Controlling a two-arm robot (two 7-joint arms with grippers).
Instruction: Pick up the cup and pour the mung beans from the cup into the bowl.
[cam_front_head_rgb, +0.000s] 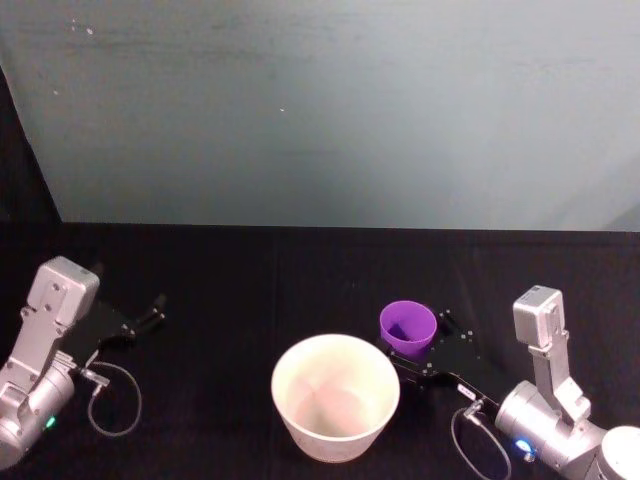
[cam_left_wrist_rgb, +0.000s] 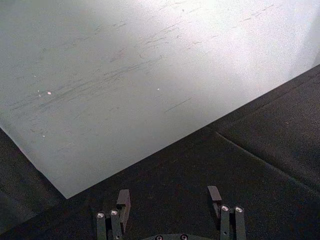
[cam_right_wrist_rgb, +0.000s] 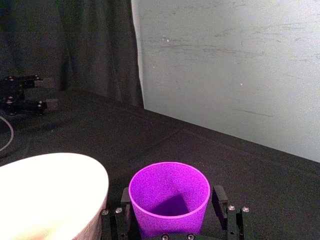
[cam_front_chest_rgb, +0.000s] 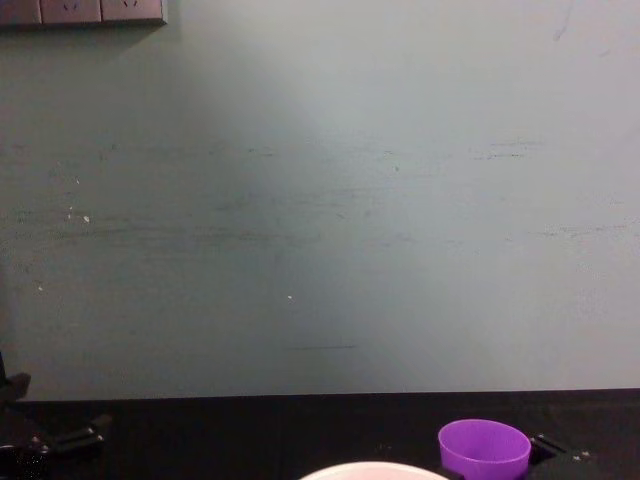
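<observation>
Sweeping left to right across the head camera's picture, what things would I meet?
Left end effector, open → white bowl → purple cup. The right end effector sits around that cup, so it shares its place rather than taking its own.

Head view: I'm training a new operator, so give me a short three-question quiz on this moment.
1. Fill in: the left hand, parked at the left, is ___.
2. True or false: the cup is tipped over the bowl.
3. The cup sits between the fingers of: A the left hand, B the right hand, C neither.
Key: 1 open; 2 false, it stands upright beside the bowl; 3 B.
</observation>
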